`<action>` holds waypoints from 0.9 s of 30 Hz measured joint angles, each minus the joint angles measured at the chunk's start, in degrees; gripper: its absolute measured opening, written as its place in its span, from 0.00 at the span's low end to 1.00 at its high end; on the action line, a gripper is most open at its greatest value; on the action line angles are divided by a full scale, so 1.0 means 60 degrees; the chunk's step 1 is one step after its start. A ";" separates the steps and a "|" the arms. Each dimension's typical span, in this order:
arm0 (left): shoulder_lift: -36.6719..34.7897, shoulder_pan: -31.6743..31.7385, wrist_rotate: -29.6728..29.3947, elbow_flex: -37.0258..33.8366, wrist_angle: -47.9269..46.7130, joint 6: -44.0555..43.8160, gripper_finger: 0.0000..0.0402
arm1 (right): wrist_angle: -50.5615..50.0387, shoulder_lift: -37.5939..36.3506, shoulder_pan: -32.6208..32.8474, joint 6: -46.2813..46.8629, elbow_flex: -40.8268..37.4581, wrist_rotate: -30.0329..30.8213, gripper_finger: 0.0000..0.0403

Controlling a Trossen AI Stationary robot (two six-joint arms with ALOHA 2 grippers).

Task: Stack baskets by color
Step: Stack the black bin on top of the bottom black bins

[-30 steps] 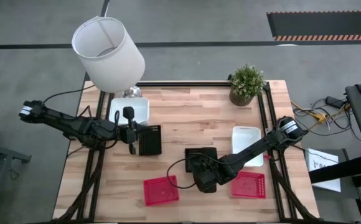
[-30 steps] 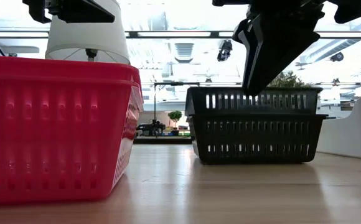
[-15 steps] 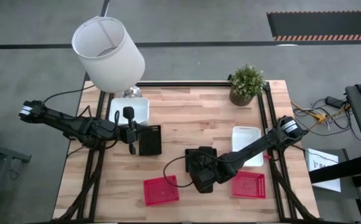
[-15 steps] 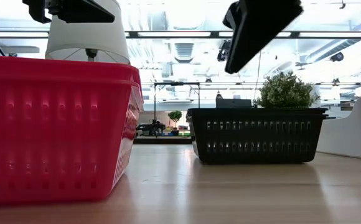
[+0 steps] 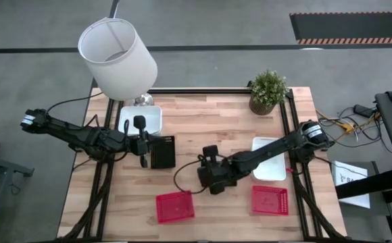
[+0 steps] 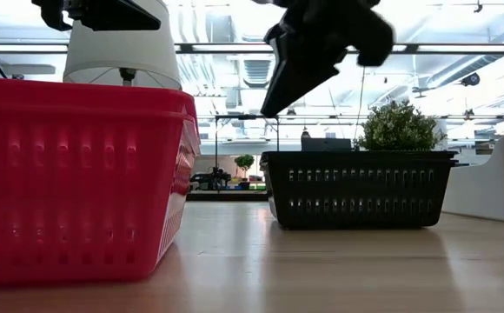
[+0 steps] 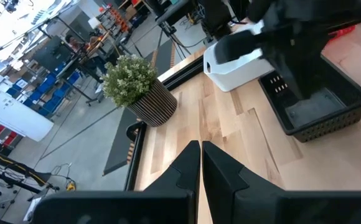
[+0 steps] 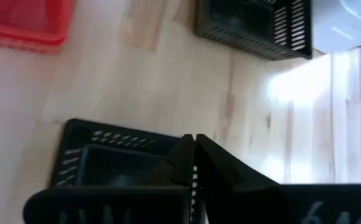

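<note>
A black basket point(image 6: 356, 187) stands on the table's middle, and my right gripper point(image 8: 193, 144) hangs shut above its left rim point(image 8: 124, 140), clear of it. In the high view that gripper point(image 5: 204, 175) covers most of this basket. A second black basket point(image 5: 163, 152) sits left of centre. My left gripper point(image 7: 200, 155) hovers shut beside it, holding nothing. Two red baskets point(image 5: 175, 206) point(image 5: 269, 200) lie near the front edge. One white basket point(image 5: 142, 119) sits under the lampshade, another point(image 5: 269, 159) at the right.
A big white lampshade point(image 5: 118, 57) overhangs the far left corner. A potted plant point(image 5: 267, 91) stands at the far right. Bare wood lies between the far edge and the middle black basket. The near red basket point(image 6: 74, 178) fills the low view's left.
The upper black basket has dropped fully into the one beneath it. My right gripper has let go of it, risen, and swung toward the table's far edge and slightly left. It rolled about its own axis and its fingers have shut.
</note>
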 joint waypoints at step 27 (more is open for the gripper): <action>0.0528 0.0001 -0.0003 -0.0007 0.1447 -0.1077 0.00 | 0.7367 -0.2793 -0.1752 -0.2283 -0.5148 -0.0922 0.02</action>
